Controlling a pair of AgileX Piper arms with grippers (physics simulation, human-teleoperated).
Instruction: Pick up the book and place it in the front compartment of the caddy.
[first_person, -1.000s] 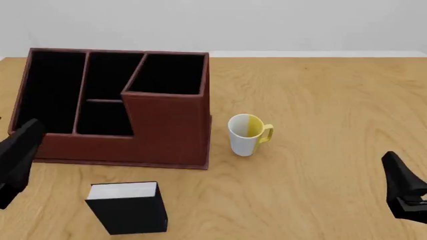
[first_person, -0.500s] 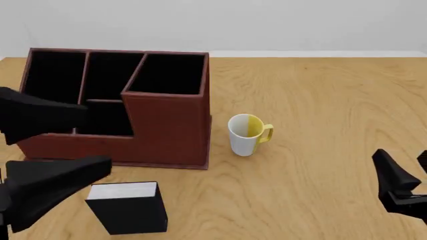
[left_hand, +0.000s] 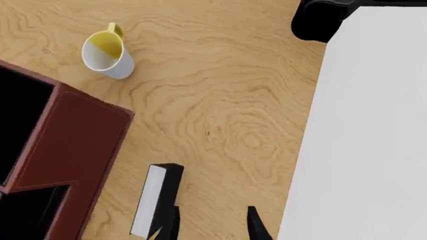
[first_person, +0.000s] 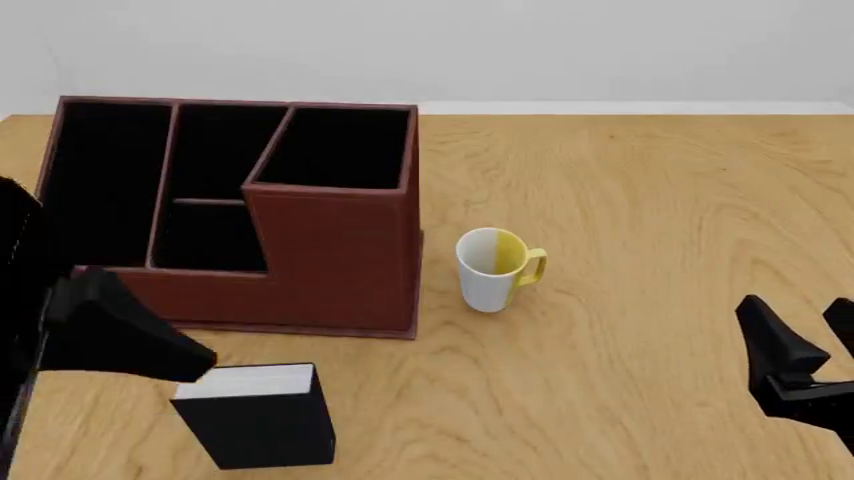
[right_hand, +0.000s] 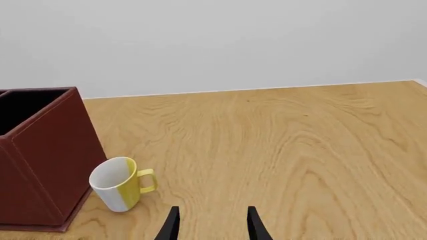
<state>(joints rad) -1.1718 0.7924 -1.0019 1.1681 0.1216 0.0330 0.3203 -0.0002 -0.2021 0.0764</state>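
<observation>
My left gripper, jaws apart, hovers just over the upright book; my right gripper, also apart, faces the mug.

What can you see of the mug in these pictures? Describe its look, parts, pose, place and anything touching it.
The mug is small, white outside with a yellow patch on one side, a yellow handle and a yellow-tinted inside. It looks like glazed ceramic and appears empty. It stands upright on the wooden table, mouth up, its handle pointing away from the caddy. It sits beside the caddy's tall end, with a small gap between them. Nothing but the table touches it.
</observation>
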